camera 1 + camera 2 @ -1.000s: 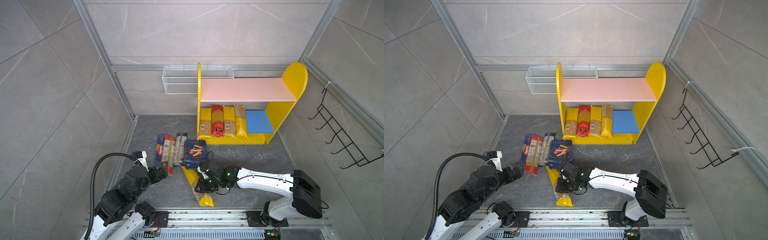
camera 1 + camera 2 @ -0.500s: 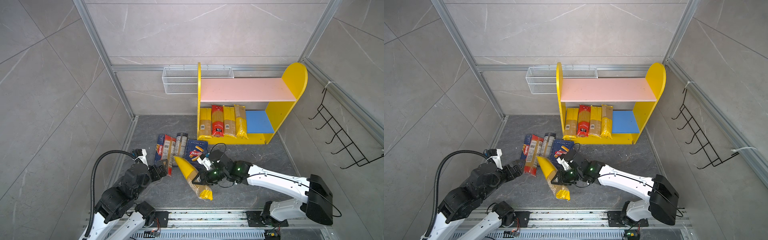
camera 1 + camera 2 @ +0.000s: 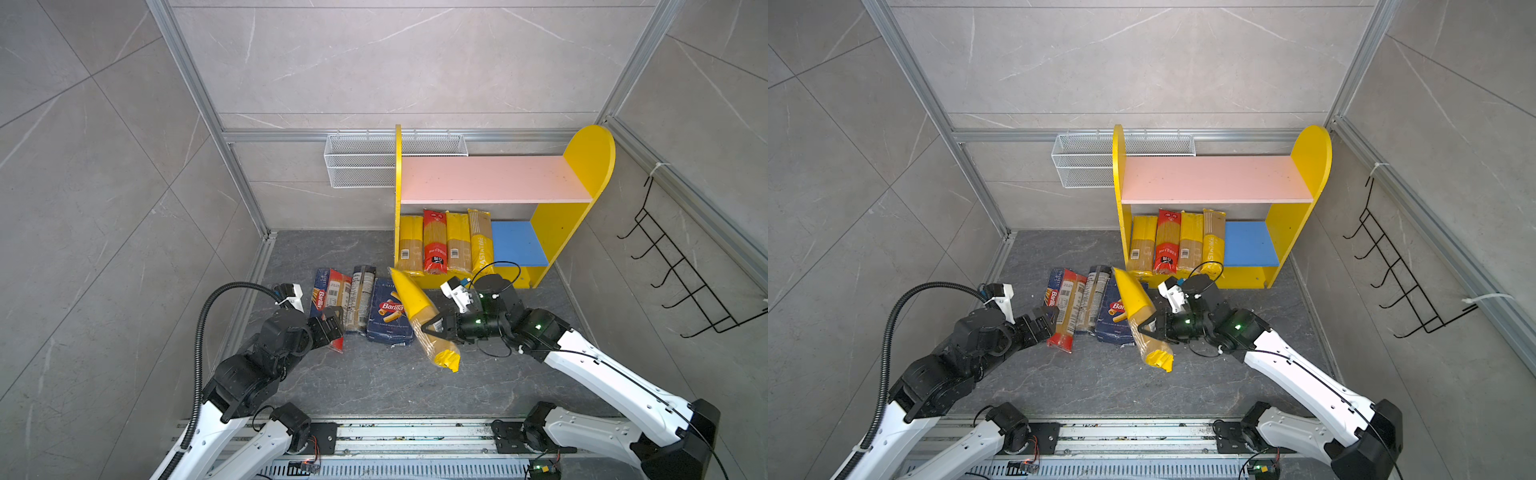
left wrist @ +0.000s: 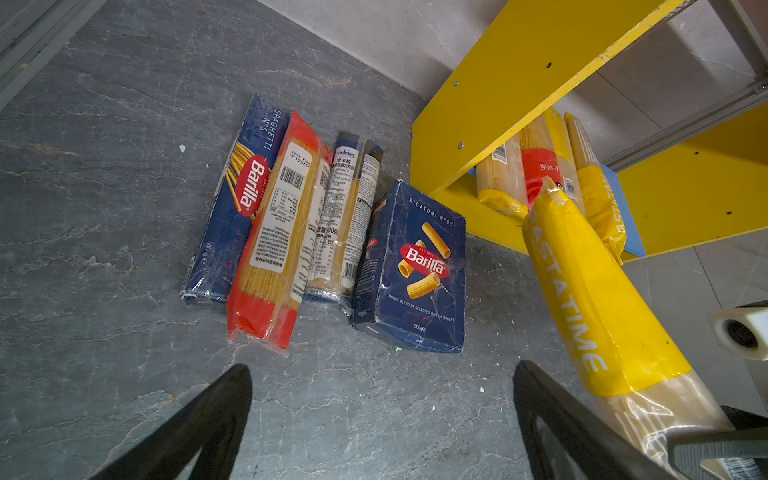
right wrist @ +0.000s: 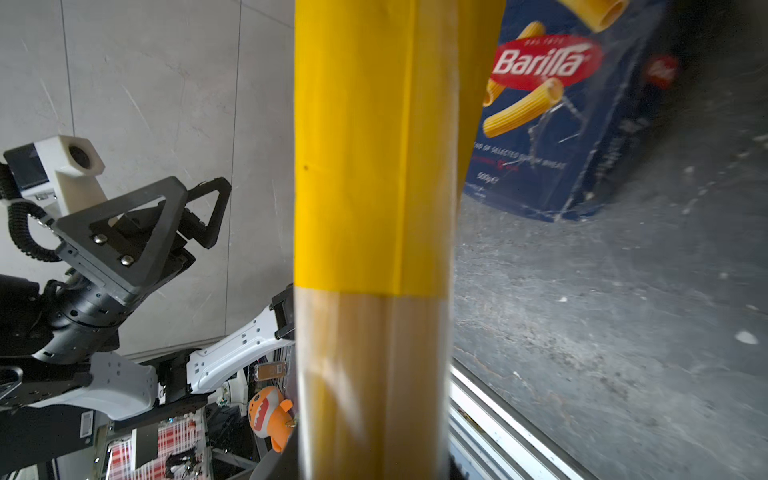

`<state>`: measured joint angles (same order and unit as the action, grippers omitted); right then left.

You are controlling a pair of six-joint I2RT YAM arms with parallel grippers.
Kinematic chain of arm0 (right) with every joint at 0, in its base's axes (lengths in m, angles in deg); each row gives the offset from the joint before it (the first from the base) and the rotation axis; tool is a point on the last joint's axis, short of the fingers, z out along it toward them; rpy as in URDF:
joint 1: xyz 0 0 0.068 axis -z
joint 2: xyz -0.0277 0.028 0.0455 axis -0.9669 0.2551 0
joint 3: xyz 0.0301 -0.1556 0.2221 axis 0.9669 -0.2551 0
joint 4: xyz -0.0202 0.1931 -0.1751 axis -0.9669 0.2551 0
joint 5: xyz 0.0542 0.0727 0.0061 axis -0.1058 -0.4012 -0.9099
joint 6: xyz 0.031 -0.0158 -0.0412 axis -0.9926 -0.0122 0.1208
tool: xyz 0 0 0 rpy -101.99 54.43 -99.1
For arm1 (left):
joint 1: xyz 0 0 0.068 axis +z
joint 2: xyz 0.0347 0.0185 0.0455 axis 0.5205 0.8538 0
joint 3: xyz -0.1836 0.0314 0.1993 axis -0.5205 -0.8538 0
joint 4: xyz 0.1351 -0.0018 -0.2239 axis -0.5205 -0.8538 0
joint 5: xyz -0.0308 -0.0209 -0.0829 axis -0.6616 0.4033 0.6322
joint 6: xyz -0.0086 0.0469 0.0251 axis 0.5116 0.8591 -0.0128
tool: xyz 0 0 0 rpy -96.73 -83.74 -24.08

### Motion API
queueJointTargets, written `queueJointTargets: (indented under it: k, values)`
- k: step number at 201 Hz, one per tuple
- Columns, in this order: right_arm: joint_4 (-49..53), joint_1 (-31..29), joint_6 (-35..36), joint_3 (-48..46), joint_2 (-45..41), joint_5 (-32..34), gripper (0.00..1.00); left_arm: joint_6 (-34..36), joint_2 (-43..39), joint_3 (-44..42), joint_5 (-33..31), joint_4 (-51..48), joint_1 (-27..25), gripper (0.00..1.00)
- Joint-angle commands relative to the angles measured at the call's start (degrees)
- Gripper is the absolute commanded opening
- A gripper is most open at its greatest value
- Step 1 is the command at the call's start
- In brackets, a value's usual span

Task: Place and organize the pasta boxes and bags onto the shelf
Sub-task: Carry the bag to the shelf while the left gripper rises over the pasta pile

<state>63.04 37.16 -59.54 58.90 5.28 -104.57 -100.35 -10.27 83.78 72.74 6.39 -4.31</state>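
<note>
**Mia:** Where is the yellow bag (image 3: pixel 419 316)?

**Tom:** The right gripper (image 3: pixel 432 328) has it. Its jaws squeeze tight on the see-through part, where the noodles show.

**Mia:** Is the bag flat?

**Tom:** No, it is slanted. The yellow end points at the shelf (image 3: pixel 590 158). The other end sticks out past the gripper, toward the robot's side. In the left wrist view the bag (image 4: pixel 582 299) says PASTATIME.

**Mia:** What is close to it?

**Tom:** The wide blue rigatoni box (image 3: pixel 388 320) lies on the grey floor (image 3: pixel 374 386). In both top views the bag covers one edge of it.

**Mia:** And past the box?

**Tom:** A dark bag (image 3: pixel 362 291), then a red-and-clear bag (image 3: pixel 337 297), then the long blue spaghetti box (image 3: pixel 319 291). They lie side by side, touching.

**Mia:** What about the left gripper (image 3: pixel 332 326)?

**Tom:** Its jaws are spread wide with nothing in them. It hangs by the near end of the red-and-clear bag, well apart from the yellow bag.

**Mia:** Is anything on the shelf?

**Tom:** A row of four bags (image 3: pixel 434 245) sits on the left part of the blue lower board (image 3: pixel 517 249): yellow, red, yellow, yellow.
</note>
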Motion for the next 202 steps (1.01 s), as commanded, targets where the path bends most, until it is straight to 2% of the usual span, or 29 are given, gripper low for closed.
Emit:
queueJointTargets:
  k: [1,57,110,160,202]
  values:
    - [-0.3,5.12,5.72,4.6,-1.86,-5.14,0.21,1.82,2.76,2.61,0.65,4.33,0.17,1.0]
    - [0.3,18.75,8.46,6.18,-1.43,-12.14,0.21,4.71,7.9,6.48,0.8,5.78,0.19,1.0]
    - [0.93,31.29,12.64,9.45,2.73,-15.14,0.21,6.98,11.15,8.13,0.8,7.23,0.18,1.0]
    - [-2.59,41.49,16.07,11.41,8.77,-16.83,0.21,9.2,14.35,10.82,2.33,8.91,0.17,1.0]
    - [-8.04,50.7,14.96,11.8,13.11,-20.46,0.21,10.28,17.57,11.95,3.11,10.36,0.17,1.0]
